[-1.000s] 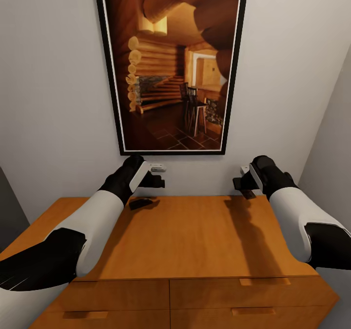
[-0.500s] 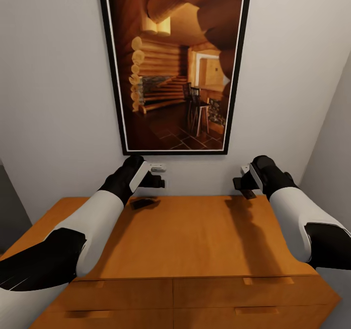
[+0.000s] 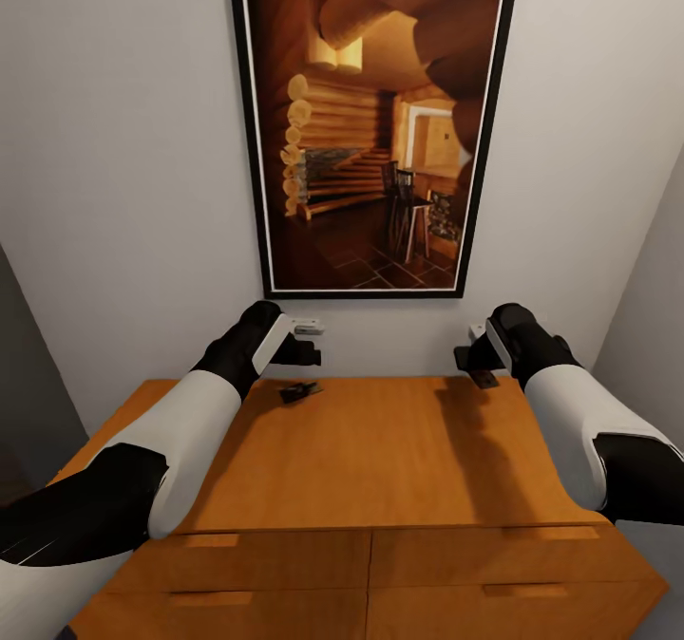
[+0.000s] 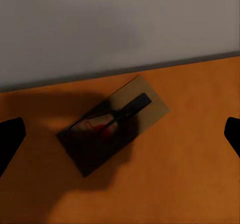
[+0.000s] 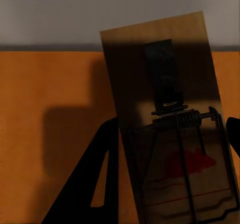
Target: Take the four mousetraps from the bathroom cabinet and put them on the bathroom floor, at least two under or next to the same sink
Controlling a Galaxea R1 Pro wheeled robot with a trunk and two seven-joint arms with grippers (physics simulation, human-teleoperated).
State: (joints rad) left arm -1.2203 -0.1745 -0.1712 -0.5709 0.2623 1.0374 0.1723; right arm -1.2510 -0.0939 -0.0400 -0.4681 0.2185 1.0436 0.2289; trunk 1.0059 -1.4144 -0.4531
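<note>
Here, one mousetrap (image 3: 299, 391) lies flat on the cabinet (image 3: 380, 469) top, near its rear edge and close to the wall (image 3: 123, 194). In the left wrist view this trap (image 4: 114, 123) sits at an angle to the wall line, partly in shadow, with a dark metal bar along its board and a red mark near the middle.

The left hand (image 3: 302, 348) hangs above this trap and does not touch it. Its fingers are spread: the two dark fingertips (image 4: 10, 139) appear at opposite edges of the left wrist view, well apart, with the trap between them lower down.

A second trap (image 5: 172, 129) is at the right hand (image 3: 475, 363). In the right wrist view it stands close to the camera, with its spring coil, wire frame and a red mark visible on the board. A dark finger (image 5: 97, 184) of the hand lies along one side of the board, and a second dark fingertip shows at the opposite edge. The right hand pinches this trap; in the head view the trap (image 3: 484, 378) projects below the hand, above the rear of the cabinet top.

The cabinet has flat drawer fronts with recessed finger pulls (image 3: 211, 600). A framed picture (image 3: 375, 127) of a log interior hangs on the wall above the cabinet.
</note>
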